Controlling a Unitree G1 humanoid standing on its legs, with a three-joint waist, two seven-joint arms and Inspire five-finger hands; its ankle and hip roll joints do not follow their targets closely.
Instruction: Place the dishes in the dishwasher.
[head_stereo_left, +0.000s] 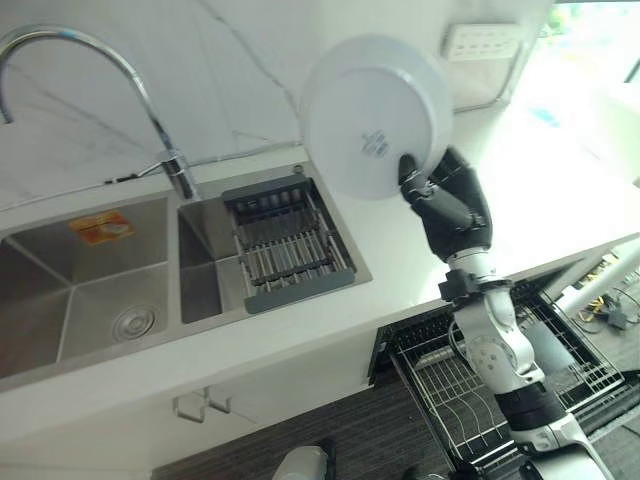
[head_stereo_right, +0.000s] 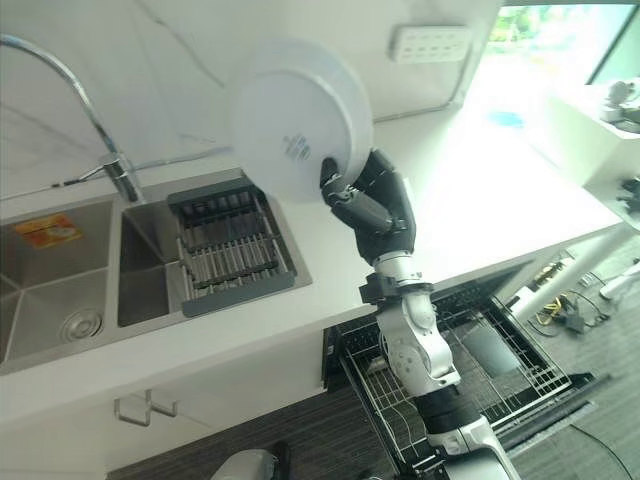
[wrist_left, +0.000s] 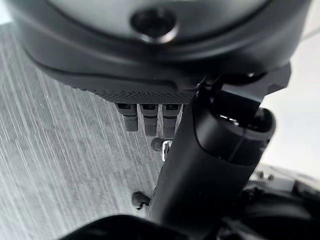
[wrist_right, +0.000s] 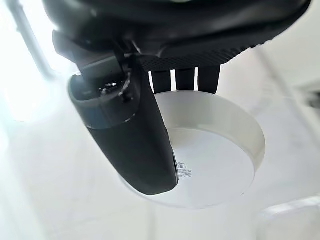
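My right hand (head_stereo_left: 455, 205) holds a round white plate (head_stereo_left: 375, 115) raised on edge above the white counter (head_stereo_left: 560, 200), its underside turned to the head camera. In the right wrist view the thumb (wrist_right: 130, 135) lies across the plate's (wrist_right: 215, 160) underside and the fingers reach behind its rim, pinching it. The dishwasher's lower wire rack (head_stereo_left: 450, 390) is pulled out below the counter's front edge, under my right forearm. My left hand (wrist_left: 210, 150) hangs over the grey floor with relaxed fingers and holds nothing.
A steel double sink (head_stereo_left: 90, 290) fills the left of the counter, with a grey drain rack (head_stereo_left: 285, 245) over its right basin and a curved faucet (head_stereo_left: 150, 110) behind. A wall socket (head_stereo_left: 483, 42) sits on the back wall.
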